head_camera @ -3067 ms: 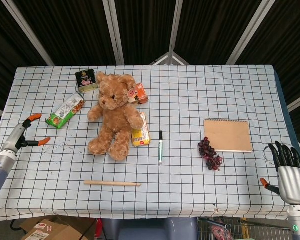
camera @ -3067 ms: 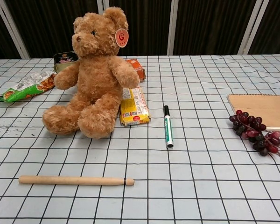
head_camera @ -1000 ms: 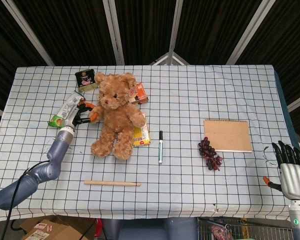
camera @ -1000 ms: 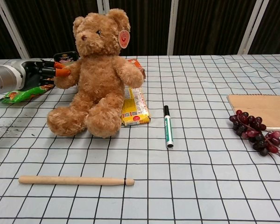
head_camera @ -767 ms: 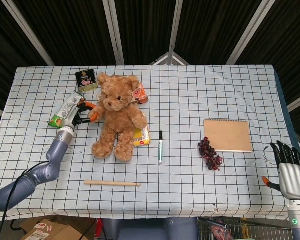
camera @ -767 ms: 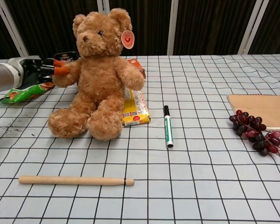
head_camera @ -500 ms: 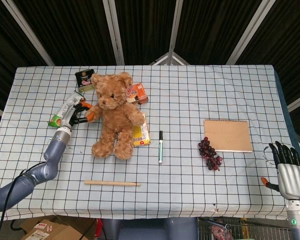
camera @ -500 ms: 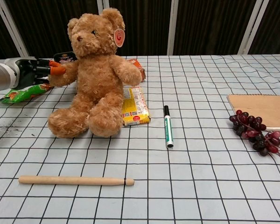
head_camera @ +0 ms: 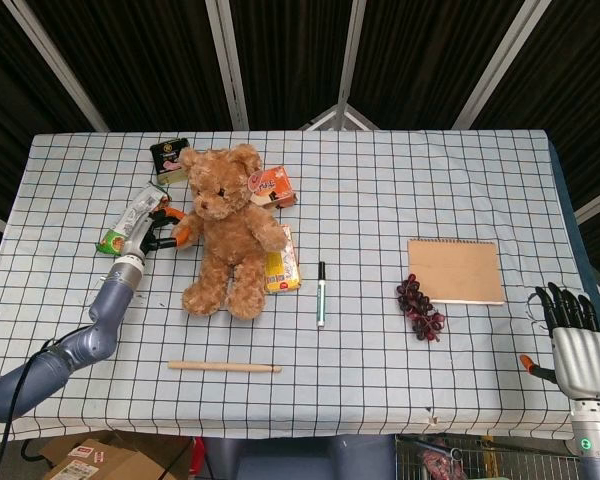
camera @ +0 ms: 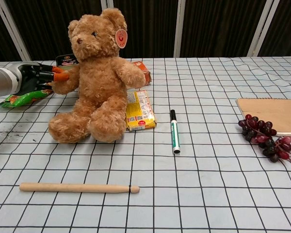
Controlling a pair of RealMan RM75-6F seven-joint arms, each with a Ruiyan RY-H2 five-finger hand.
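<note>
The left hand [head_camera: 155, 228] pinches the teddy bear [head_camera: 223, 228] by its arm with orange-tipped fingers, reaching across the green snack packet [camera: 22, 97]. The grasp looks made; lifting or moving the bear is left. The bear sits upright left of the surface's [head_camera: 380, 380] centre, facing the robot, long axis vertical. The right hand [head_camera: 577, 345] rests released, fingers apart, at the surface's edge.

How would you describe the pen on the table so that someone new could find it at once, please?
Start from the big brown teddy bear sitting left of centre on the checked tablecloth. Just to its right lies a yellow snack packet, and right of that, apart from it, the marker pen. It is the only slim white stick with a black cap; the wooden rod nearer the front edge is plain tan.
</note>
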